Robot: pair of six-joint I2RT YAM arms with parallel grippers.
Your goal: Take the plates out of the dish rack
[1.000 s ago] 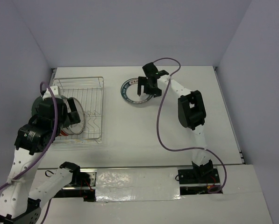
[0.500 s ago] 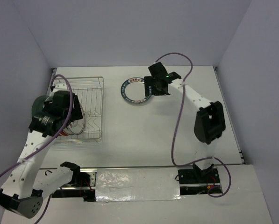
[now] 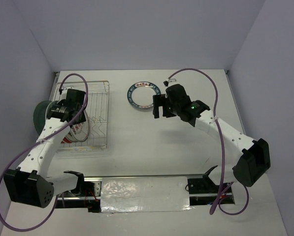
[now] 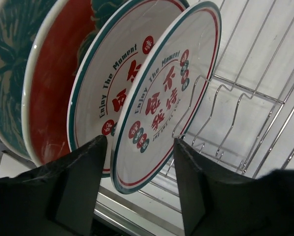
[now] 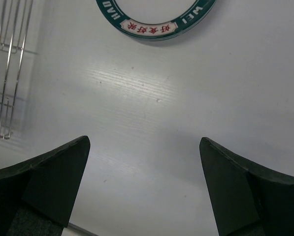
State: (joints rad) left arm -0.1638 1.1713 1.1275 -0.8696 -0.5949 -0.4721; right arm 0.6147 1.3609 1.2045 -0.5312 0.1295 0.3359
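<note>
The silver wire dish rack (image 3: 98, 105) stands at the left and holds several upright plates (image 3: 77, 132). In the left wrist view the front white plate (image 4: 169, 93) has red and green characters. Behind it stand a second white plate (image 4: 110, 78), a red one (image 4: 50, 93) and a teal floral one (image 4: 9, 59). My left gripper (image 3: 78, 118) (image 4: 141, 183) is open, its jaws on either side of the front white plate's lower edge. A white plate with a teal rim (image 3: 143, 95) (image 5: 156, 22) lies flat on the table. My right gripper (image 3: 159, 108) (image 5: 144, 184) is open and empty, just near of that plate.
A dark teal round plate (image 3: 38, 117) shows at the rack's left side. The rack's right half (image 4: 255, 83) holds only bare prongs. The rack's wires (image 5: 4, 69) show at the left edge of the right wrist view. Grey walls close in the table.
My right gripper has drawn back from the flat plate toward the near right, leaving it on the table. My left gripper has swung in to straddle the front white plate in the rack.
</note>
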